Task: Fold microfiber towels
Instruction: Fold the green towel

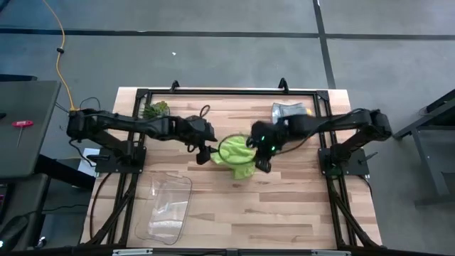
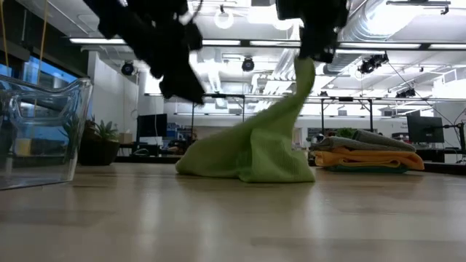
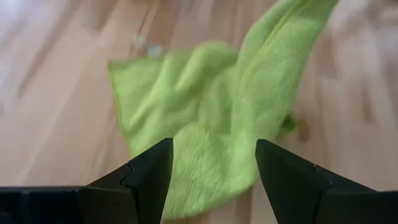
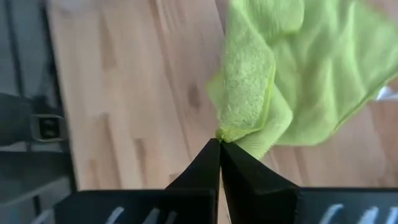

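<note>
A lime green microfiber towel [image 1: 234,153] lies crumpled at the table's middle, with one corner drawn up. My right gripper [image 1: 261,146] is shut on that corner above the table; it also shows in the low view [image 2: 314,52]. My left gripper [image 1: 206,151] is open and empty, hovering just left of the towel. In the left wrist view the towel [image 3: 205,106] lies below and beyond its spread fingers [image 3: 214,146]. The other towels lie in a stack [image 1: 290,111] at the far right; grey, orange and dark green show in the low view [image 2: 368,153]. My right gripper pinches a corner of the lime towel [image 4: 229,132] between its two fingertips, coming from above. That corner is lifted, and the cloth runs down from it in a slanting band [image 2: 295,102]. The rest of the towel lies bunched on the table [image 2: 247,156].
A clear plastic bin [image 1: 167,206] stands at the near left; it is at the left in the low view [image 2: 40,131]. A small spiky green plant [image 1: 155,109] stands at the far left. Bare wood [image 1: 284,206] lies toward the near edge.
</note>
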`<state>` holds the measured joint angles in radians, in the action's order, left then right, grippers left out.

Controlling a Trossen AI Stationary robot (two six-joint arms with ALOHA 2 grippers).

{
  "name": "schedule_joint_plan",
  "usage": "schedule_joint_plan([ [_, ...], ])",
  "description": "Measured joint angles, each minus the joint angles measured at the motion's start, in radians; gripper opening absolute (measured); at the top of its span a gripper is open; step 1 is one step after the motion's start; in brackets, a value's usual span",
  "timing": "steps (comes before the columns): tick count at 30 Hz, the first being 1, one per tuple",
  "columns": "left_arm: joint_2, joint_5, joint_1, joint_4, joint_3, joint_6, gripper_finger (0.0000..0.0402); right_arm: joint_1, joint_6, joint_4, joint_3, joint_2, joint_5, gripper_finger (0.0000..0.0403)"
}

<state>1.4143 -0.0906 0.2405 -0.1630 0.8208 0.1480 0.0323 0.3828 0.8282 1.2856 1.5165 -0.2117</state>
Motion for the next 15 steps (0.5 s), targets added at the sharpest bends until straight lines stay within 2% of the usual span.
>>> schedule_joint_plan([
  [8, 0.169, 0.013, -0.001, 0.047, -0.008, 0.013, 0.0220, 0.104, 0.089, -0.103, -0.080, 0.126, 0.130, 0.0000],
  [15, 0.267, 0.020, -0.006, 0.142, -0.008, 0.024, 0.0220, 0.141, 0.087, -0.186, -0.085, 0.211, 0.149, 0.0000],
])
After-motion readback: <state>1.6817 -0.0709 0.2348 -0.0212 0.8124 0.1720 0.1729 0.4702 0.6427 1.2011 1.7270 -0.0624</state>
